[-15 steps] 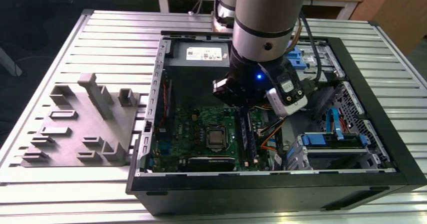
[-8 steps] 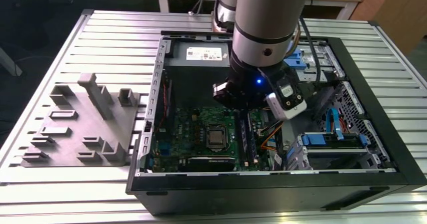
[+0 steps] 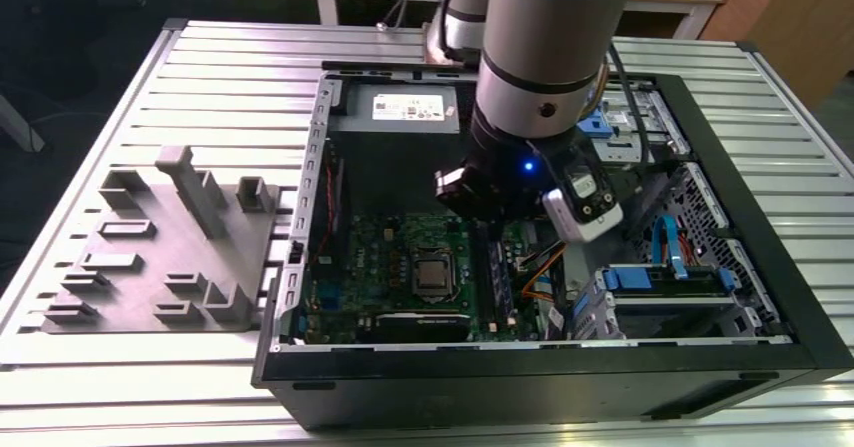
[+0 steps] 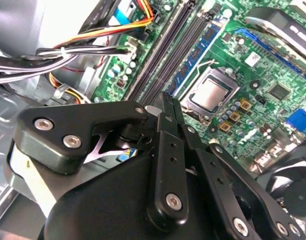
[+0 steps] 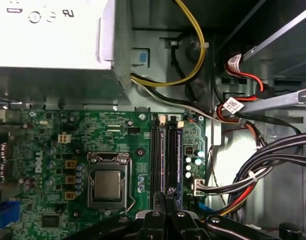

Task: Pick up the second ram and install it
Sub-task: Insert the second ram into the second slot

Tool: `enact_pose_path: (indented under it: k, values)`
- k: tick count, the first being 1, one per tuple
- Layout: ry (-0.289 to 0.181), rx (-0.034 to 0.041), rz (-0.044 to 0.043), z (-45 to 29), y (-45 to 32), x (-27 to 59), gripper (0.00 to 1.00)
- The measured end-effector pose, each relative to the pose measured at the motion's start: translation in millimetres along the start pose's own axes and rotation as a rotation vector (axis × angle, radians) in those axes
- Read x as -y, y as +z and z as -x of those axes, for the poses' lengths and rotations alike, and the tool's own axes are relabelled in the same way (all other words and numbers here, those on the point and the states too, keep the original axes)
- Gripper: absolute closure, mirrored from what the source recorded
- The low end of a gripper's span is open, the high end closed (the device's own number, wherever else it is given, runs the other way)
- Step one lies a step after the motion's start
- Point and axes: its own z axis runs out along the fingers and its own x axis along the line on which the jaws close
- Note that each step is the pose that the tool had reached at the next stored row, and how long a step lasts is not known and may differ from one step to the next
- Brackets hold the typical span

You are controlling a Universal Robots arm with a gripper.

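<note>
Exterior view, table: a pale slatted table (image 3: 200, 57) carries an open black computer case (image 3: 561, 377) across the middle and lower right of the frame
Exterior view, fixture: a grey plastic fixture (image 3: 174, 257) with upright slabs sits on the table at the exterior view's left, just beside the case
Exterior view, arm: the arm (image 3: 541, 57) comes down from the upper middle of the frame into the case
Exterior view, claw: the claw (image 3: 483, 229) hangs low inside the case over the green motherboard (image 3: 387, 257), to the exterior view's right of the processor socket (image 3: 430, 275)
First wrist view, second ram: the second ram (image 5: 169, 160) is a thin dark stick standing on edge, in line with the memory slot rails (image 5: 156, 160) and just beside them
First wrist view, claw: the black fingers (image 5: 158, 220) are drawn together over the rails, gripping nothing
First wrist view, surroundings: a grey metal box (image 5: 48, 45) lies beyond the motherboard, and a bundle of cables (image 5: 263, 165) lies on the far side of the rails from the socket
Second wrist view, claw: the fingertips meet right over the rails, closed on nothing, with the socket near
Second wrist view, seating: I cannot tell whether the stick is pressed fully into its slot
</note>
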Motion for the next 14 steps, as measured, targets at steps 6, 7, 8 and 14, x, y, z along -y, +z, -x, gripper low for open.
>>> enact_pose_path:
  k: [6, 7, 8, 14]
  values:
    - [0.0, 0.0, 0.0, 1.4, 8.9, 0.5, 0.92]
    - [0.0, 0.0, -0.0001, 1.4, 10.4, 0.5, 0.92]
    - [0.0, 0.0, 0.0, 1.3, 11.9, 0.6, 0.92]
    - [0.0, 0.0, -0.0001, 1.0, 19.3, 1.0, 0.92]
